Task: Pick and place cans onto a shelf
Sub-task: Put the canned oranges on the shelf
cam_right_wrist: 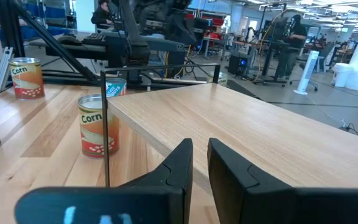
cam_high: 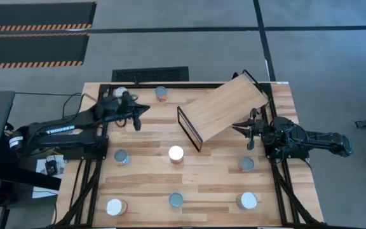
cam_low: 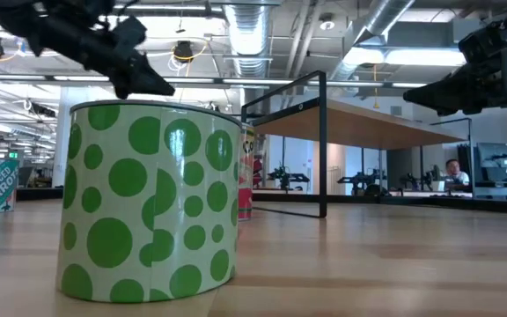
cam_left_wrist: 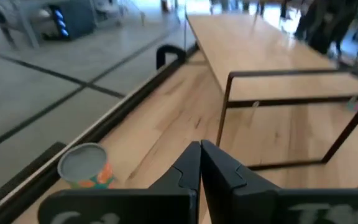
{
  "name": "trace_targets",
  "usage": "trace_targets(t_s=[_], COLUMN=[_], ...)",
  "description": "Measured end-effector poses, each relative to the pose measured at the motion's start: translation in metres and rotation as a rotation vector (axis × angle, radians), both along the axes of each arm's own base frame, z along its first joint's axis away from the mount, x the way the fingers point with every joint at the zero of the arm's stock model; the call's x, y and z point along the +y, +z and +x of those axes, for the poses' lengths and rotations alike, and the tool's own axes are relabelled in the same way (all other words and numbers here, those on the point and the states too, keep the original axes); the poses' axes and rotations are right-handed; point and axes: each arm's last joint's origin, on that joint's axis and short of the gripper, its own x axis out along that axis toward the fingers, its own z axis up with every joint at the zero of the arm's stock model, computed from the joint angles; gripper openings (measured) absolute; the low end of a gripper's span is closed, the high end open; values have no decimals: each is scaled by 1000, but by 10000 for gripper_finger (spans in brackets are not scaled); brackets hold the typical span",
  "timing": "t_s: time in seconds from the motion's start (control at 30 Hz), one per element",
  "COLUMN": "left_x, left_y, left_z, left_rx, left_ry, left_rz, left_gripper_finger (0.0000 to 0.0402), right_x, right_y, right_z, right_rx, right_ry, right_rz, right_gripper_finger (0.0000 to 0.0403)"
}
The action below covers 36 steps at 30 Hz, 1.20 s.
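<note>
The light-wood shelf stands slantwise at the table's far middle, raised on a thin black frame. Several cans stand upright on the table: one at the far edge, a white-topped one in the middle, others toward the near edge. My left gripper is shut and empty, left of the shelf, above the table; the far-edge can shows beside it. My right gripper is open by a narrow gap and empty, at the shelf's right side.
A green-dotted can stands close to the low camera, a red-labelled one behind it. Corn cans stand beyond the shelf's frame. More cans stand near the table's left and right sides.
</note>
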Motion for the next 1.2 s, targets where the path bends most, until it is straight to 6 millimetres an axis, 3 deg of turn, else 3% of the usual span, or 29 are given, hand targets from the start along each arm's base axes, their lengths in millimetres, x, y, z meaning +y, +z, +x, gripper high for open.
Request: trace_targets(t_s=[0.2,0.47,0.7,1.0,1.2], left_x=[26,49,77,126,144], left_y=[15,29,38,9,-10], left_z=[20,39,68,104,113], left_rx=[95,261,334,520,660], left_ry=[-80,-20,0,-13,-56], left_rz=[-16,9,-42,-81,-77], left_gripper_finger=[0,0,0,2,38], right_x=[0,0,0,0,0], right_y=[0,0,0,0,0], right_z=[0,0,0,0,0], right_rx=[0,0,-1,-1,-1], right_ry=[0,0,0,0,0], right_rz=[0,0,0,0,0], right_gripper_finger=[76,76,76,76,76])
